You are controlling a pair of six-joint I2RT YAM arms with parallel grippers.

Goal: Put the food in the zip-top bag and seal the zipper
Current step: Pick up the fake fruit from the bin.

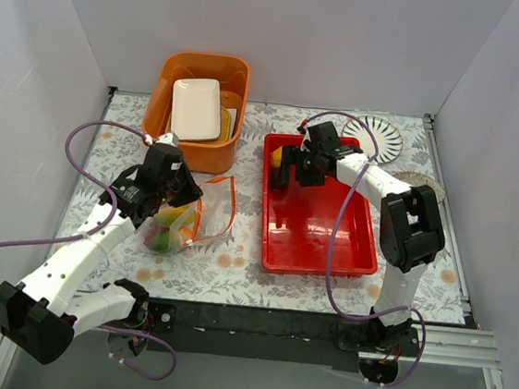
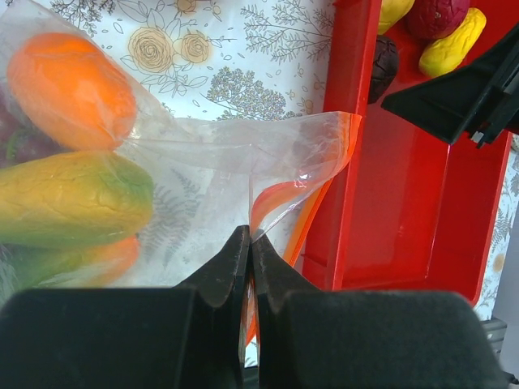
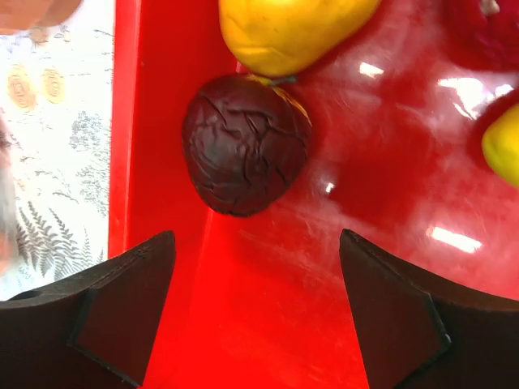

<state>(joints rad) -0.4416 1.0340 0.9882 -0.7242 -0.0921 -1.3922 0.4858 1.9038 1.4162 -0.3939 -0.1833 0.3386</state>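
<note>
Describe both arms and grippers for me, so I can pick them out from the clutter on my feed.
The left arm and right arm have white plastic link shells with black joint housings. A thin purple cable loops alongside each. The left gripper and right gripper have matte black, wedge-shaped fingers. No markings are readable.

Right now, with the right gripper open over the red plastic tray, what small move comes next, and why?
Probably ease the right gripper forward and down around the dark maroon wrinkled round fruit, then close. Its jaws stand wide and empty, the fruit lies ahead by the red plastic tray's wall, and the left gripper pinches the clear zip-top bag's mouth.
</note>
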